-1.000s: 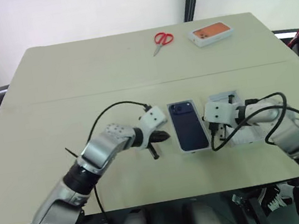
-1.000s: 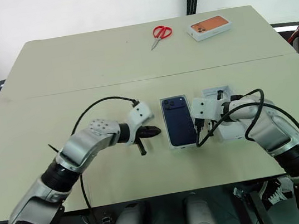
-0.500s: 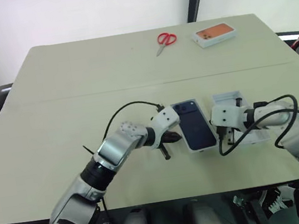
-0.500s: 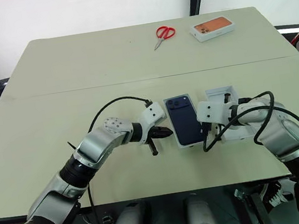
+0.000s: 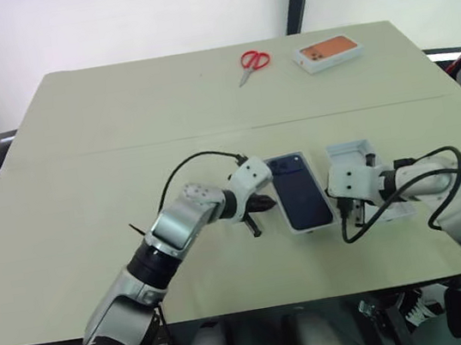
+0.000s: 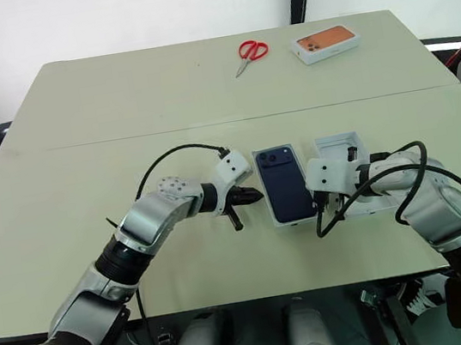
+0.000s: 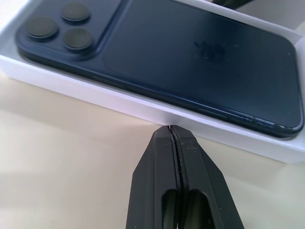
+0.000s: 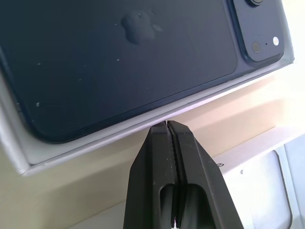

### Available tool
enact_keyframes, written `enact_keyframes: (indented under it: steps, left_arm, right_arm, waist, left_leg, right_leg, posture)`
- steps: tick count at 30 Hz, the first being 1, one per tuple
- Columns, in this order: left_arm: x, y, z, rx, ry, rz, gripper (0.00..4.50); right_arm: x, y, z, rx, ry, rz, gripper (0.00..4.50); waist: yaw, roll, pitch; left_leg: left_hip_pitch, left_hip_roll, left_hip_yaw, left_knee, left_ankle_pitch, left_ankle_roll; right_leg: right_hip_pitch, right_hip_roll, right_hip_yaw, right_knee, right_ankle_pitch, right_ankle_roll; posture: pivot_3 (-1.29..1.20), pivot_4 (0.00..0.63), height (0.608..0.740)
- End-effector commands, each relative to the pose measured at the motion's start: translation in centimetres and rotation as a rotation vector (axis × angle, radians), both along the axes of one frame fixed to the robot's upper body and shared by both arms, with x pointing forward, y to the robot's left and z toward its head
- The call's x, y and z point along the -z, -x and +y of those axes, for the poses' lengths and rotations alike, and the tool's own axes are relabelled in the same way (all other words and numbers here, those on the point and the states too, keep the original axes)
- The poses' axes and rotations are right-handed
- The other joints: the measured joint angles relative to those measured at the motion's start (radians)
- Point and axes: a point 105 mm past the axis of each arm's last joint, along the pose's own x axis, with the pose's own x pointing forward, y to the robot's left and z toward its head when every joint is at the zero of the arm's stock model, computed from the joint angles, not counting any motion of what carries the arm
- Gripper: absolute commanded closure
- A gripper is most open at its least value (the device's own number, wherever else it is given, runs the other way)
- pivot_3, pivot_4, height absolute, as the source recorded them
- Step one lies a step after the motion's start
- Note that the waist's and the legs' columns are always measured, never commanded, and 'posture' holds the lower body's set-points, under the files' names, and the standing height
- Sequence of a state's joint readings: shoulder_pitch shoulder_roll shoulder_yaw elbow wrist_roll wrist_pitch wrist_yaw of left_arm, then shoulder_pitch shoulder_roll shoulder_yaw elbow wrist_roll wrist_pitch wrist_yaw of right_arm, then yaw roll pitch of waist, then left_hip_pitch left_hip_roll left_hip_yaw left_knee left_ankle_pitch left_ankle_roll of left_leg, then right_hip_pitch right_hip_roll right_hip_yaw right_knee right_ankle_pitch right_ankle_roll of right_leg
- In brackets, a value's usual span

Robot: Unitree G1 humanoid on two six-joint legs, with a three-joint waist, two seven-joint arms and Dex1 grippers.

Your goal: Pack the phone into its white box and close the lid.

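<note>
Now, left gripper [image 7: 172, 128]: fingers are pressed together, nothing is held; the tip is set against the long wall of the white box [image 7: 143, 107].
Right gripper [image 8: 167, 124]: fingers are likewise pressed together and empty; the tip is met with the opposite long wall of the box.
Phone [image 5: 297, 196]: laid back-up inside the white box, camera cluster at the far end; a fruit-shaped logo is seen on its back, no writing can be read.
Lid [image 6: 355, 180]: lying just beside the box on the robot's right, partly hidden by the right gripper.
Change: the box with the phone was angled half a second ago; it is still seen at about the same angle between the two tips.
Far edge: red scissors [image 5: 251, 63] and an orange-topped box [image 5: 328, 53] are placed well apart from the work.
</note>
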State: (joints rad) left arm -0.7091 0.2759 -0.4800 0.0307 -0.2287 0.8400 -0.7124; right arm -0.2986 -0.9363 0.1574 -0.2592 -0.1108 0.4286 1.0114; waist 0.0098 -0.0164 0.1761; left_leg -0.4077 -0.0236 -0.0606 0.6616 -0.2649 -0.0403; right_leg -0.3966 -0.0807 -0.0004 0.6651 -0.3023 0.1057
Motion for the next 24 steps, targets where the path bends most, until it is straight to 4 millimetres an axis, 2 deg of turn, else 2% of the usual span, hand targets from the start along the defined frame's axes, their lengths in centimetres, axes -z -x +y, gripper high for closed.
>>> enact_keyframes:
  steps: [1, 2, 5, 8, 11, 13, 19, 21, 24]
  left_arm:
    - [-1.1, -0.6, 0.8, -0.038, 0.030, -0.037, 4.50]
    - [-1.1, -0.7, 1.0, -0.043, 0.032, -0.042, 4.50]
    - [-2.0, -1.1, 2.3, -0.071, 0.086, -0.066, 4.50]
    - [-3.1, -0.9, 3.3, -0.050, 0.150, -0.127, 4.50]
    - [-4.2, 0.0, 4.3, 0.030, 0.195, -0.273, 4.50]
    - [-4.8, 1.2, 5.1, 0.104, 0.250, -0.338, 4.50]
    - [-4.1, 4.9, 8.2, 0.271, 0.306, -0.267, 4.50]
    - [-3.8, 5.3, 8.7, 0.287, 0.302, -0.250, 4.50]
    - [-3.6, 4.9, 9.2, 0.241, 0.292, -0.261, 4.50]
  right_arm:
    - [-4.0, 0.1, -0.1, 0.021, -0.081, -0.044, 3.93]
    - [-4.5, 0.1, -0.1, 0.033, -0.105, -0.038, 3.60]
    - [-6.6, -0.1, -0.7, 0.129, -0.185, -0.081, 2.06]
    - [-6.4, -0.3, -2.3, 0.303, -0.206, -0.010, 0.50]
    - [-6.0, -0.8, -2.4, 0.447, -0.315, 0.102, 0.50]
    - [-5.5, -1.1, -2.6, 0.538, -0.341, 0.155, 0.50]
    - [-3.8, -0.8, -2.4, 0.689, -0.367, 0.326, 0.50]
    - [-3.1, -0.7, -2.6, 0.710, -0.343, 0.342, 0.50]
    - [-2.0, -0.7, -2.2, 0.729, -0.339, 0.389, 0.50]
  waist:
    - [-0.001, 0.000, 0.000]
    - [-0.001, 0.000, 0.000]
    - [-0.001, 0.000, 0.000]
    - [0.000, 0.000, 0.000]
    - [-0.001, 0.001, 0.000]
    - [-0.003, 0.002, 0.000]
    - [0.000, 0.003, 0.000]
    - [0.003, 0.003, 0.000]
    - [0.001, 0.003, 0.000]
  left_leg:
    - [0.000, 0.000, 0.000, 0.000, 0.000, 0.000]
    - [0.000, 0.001, 0.000, 0.000, 0.000, 0.000]
    - [0.000, 0.001, 0.000, 0.000, 0.000, 0.000]
    - [0.000, 0.002, 0.000, 0.000, 0.000, 0.000]
    - [0.000, 0.002, 0.000, 0.000, 0.000, 0.000]
    - [0.000, 0.002, 0.000, 0.000, 0.000, 0.000]
    - [-0.001, 0.002, 0.000, -0.001, -0.001, 0.002]
    - [-0.001, 0.002, 0.000, 0.000, -0.002, 0.003]
    - [-0.001, 0.001, 0.001, 0.000, -0.002, 0.004]
  right_leg:
    - [0.000, 0.000, 0.000, 0.000, 0.000, 0.000]
    - [0.000, 0.000, 0.000, 0.000, 0.000, 0.000]
    - [0.000, 0.000, 0.000, 0.000, 0.000, 0.000]
    - [0.000, 0.000, 0.000, 0.000, 0.000, 0.000]
    - [0.000, -0.001, 0.000, 0.000, 0.000, 0.000]
    - [-0.001, -0.001, 0.000, 0.000, 0.000, 0.000]
    - [-0.001, -0.002, 0.000, -0.001, 0.000, -0.001]
    - [-0.001, -0.002, 0.000, -0.001, 0.000, -0.001]
    - [0.000, -0.003, 0.000, -0.002, 0.000, -0.001]
  posture:
    - [0.00, 0.150, 0.740]
    - [0.00, 0.150, 0.740]
    - [0.00, 0.150, 0.740]
    - [0.00, 0.150, 0.740]
    - [0.00, 0.150, 0.740]
    - [0.00, 0.150, 0.740]
    - [0.00, 0.150, 0.740]
    - [0.00, 0.150, 0.740]
    - [0.00, 0.150, 0.740]
